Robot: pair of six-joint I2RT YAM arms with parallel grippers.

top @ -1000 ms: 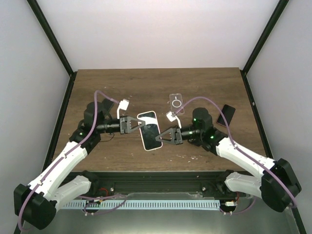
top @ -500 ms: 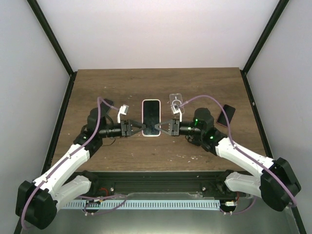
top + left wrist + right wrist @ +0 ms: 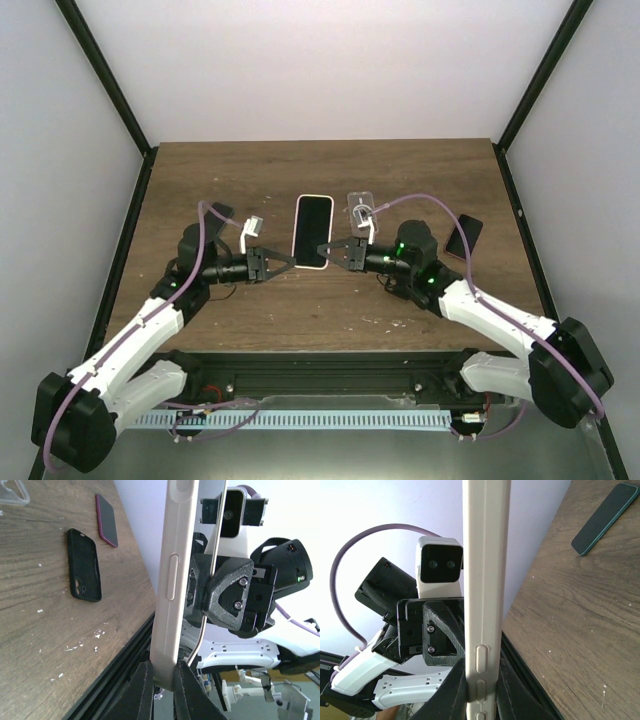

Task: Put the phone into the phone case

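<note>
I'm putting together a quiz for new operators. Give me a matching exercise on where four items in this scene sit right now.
Things:
1. white phone
2. clear case
3. maroon-edged phone
4. dark teal phone

Places:
A. flat on the table, beside the left arm
B. pinched between the left gripper and the right gripper
C. flat near the table's right edge
D. flat on the table, just beyond the right wrist camera

Pairs: 1-B, 2-D, 3-C, 4-A
</note>
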